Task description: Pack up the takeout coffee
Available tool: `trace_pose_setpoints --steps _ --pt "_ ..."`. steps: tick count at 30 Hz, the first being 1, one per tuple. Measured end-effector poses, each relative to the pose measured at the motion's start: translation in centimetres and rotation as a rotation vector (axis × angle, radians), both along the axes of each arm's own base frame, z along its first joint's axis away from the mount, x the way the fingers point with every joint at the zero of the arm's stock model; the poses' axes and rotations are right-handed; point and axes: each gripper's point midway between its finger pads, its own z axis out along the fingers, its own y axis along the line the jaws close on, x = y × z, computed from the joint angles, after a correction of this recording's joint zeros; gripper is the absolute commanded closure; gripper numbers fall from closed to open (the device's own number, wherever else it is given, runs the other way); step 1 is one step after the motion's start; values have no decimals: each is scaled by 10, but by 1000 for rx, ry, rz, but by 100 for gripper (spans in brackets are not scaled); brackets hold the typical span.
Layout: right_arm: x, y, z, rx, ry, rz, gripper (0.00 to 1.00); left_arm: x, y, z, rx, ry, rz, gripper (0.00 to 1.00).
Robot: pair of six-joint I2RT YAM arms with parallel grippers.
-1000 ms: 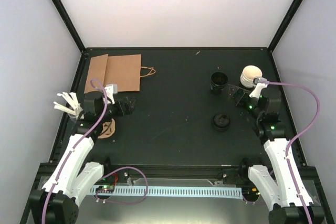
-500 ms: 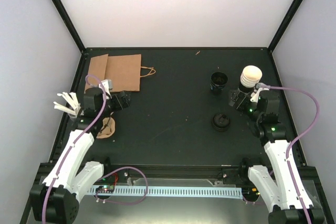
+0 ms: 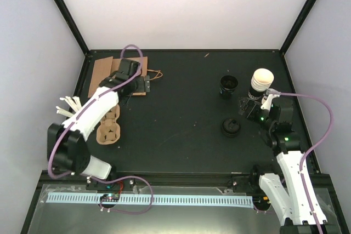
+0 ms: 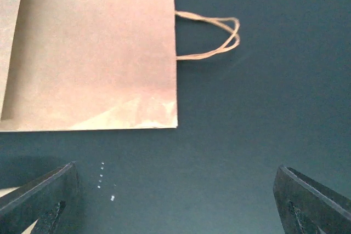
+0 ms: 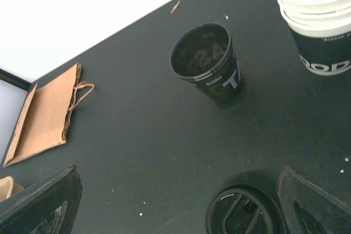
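Observation:
The takeout coffee, a black cup with a dark inside (image 3: 228, 85) (image 5: 208, 61), stands at the right. Beside it is a nested stack of cups (image 3: 262, 82) (image 5: 318, 20), and a black lid (image 3: 231, 127) (image 5: 244, 212) lies nearer. My right gripper (image 3: 245, 106) (image 5: 175, 206) is open just right of the lid and holds nothing. My left gripper (image 3: 143, 84) (image 4: 175, 190) is open over bare table, at the near right corner of the flat brown paper bag (image 3: 118, 75) (image 4: 93, 53).
A tan cardboard cup carrier (image 3: 108, 127) lies at the left, with white utensils (image 3: 70, 108) beside it at the table's edge. The bag's twine handle (image 4: 211, 39) points right. Black frame posts stand at the back corners.
My left arm has swung away from the carrier, forward and right to the bag's corner, uncovering the carrier. My right gripper has drawn back slightly from the cup stack.

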Motion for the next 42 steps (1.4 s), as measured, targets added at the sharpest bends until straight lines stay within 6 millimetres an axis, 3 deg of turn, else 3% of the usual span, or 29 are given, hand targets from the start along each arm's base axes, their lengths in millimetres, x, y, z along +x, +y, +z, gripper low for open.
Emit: trace_pose_setpoints --steps 4,12,15,18,23,31,42 --pt "0 2 -7 -1 30 14 0 22 -2 -25 166 113 9 1" --pt "-2 4 -2 -9 23 29 0 63 -2 -65 384 266 7 3" --pt "-2 4 2 -11 16 34 0 67 -5 -81 426 315 -16 4" --pt "-2 4 6 -12 9 36 0 71 -10 -91 466 344 -37 15" --pt "-4 4 10 -12 1 37 0 78 -17 -107 531 380 -60 17" --pt "-7 6 14 -7 -13 45 0 76 -6 -135 644 454 -61 22" --pt "-12 12 26 17 -59 79 0 83 1 -145 715 458 -50 25"
